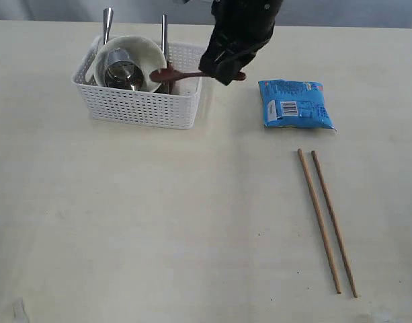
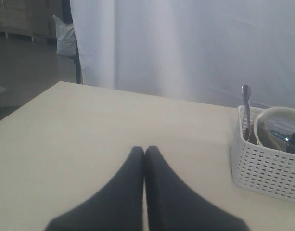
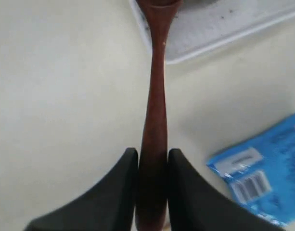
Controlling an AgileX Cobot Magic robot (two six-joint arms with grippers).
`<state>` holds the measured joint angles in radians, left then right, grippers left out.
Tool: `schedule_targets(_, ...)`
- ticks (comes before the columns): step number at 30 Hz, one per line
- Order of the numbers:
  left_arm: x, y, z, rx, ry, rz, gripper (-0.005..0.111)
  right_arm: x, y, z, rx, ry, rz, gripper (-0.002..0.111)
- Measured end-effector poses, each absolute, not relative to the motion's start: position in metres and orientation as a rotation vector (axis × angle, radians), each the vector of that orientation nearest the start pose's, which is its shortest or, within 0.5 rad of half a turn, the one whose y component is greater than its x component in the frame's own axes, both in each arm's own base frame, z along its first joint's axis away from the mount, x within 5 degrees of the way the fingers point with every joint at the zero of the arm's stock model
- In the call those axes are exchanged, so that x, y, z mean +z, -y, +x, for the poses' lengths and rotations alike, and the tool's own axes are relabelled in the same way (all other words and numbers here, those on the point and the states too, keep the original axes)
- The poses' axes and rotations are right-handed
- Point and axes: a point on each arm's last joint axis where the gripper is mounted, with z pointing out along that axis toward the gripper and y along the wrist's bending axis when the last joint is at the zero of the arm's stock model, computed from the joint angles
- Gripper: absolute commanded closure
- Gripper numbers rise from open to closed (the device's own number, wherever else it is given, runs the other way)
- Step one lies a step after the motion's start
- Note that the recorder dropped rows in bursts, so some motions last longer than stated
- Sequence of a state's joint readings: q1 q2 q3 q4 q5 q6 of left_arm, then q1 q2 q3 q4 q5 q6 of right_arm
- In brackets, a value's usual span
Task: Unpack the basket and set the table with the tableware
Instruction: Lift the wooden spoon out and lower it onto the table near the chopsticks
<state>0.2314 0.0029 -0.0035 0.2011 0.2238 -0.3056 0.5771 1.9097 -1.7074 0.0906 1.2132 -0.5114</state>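
The white basket (image 1: 142,108) stands at the back left of the table (image 1: 158,222). It holds a cream bowl (image 1: 144,48) with a steel cup (image 1: 121,73) inside, and two steel handles (image 1: 107,23) stick up behind. My right gripper (image 1: 226,67) is shut on the handle of the dark red spoon (image 1: 185,75), whose head hangs over the basket's right end. In the right wrist view the spoon (image 3: 156,96) runs out from between the right gripper (image 3: 152,153) fingers toward the basket (image 3: 219,33). Two wooden chopsticks (image 1: 326,219) lie side by side at the right. My left gripper (image 2: 145,150) is shut and empty over bare table, with the basket (image 2: 262,168) off to its side.
A blue snack packet (image 1: 295,104) lies right of the basket, just below the right gripper; it also shows in the right wrist view as a blue packet (image 3: 262,178). A white curtain (image 2: 185,43) hangs behind the table's far edge.
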Motion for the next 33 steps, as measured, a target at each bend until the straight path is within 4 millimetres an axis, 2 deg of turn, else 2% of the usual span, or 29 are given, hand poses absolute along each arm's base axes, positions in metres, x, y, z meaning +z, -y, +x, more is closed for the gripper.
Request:
schedule_targets(4,0.194,-0.017,0.053,0.129,-1.673,-0.322,0.107,0.305,-0.213,0.331,-0.035,-2.387,-1.539,0.109)
schedule_targets(8,0.194,-0.017,0.053,0.129,-1.673,-0.322,0.107,0.323,-0.207,0.324,-0.077,-2.272,-1.629,0.109)
schedule_targets(17,0.194,-0.017,0.053,0.129,-1.673,-0.322,0.107,0.327,-0.21,0.319,0.009,-2.255,-1.632,0.109)
schedule_targets(20,0.194,-0.017,0.053,0.129,-1.673,-0.322,0.107,0.327,-0.21,0.319,-0.007,-2.2,-1.706,0.109)
schedule_targets(26,0.194,-0.017,0.053,0.129,-1.673,-0.322,0.107,0.327,-0.209,0.32,-0.115,-1.889,-2.056,0.109)
schedule_targets(30,0.194,-0.017,0.053,0.129,-1.673,-0.322,0.107,0.327,-0.209,0.32,-0.192,-1.55,-2.338,0.109)
schedule_targets(33,0.194,-0.017,0.053,0.129,-1.673,-0.322,0.107,0.327,-0.21,0.319,-0.207,-1.415,-2.426,0.109)
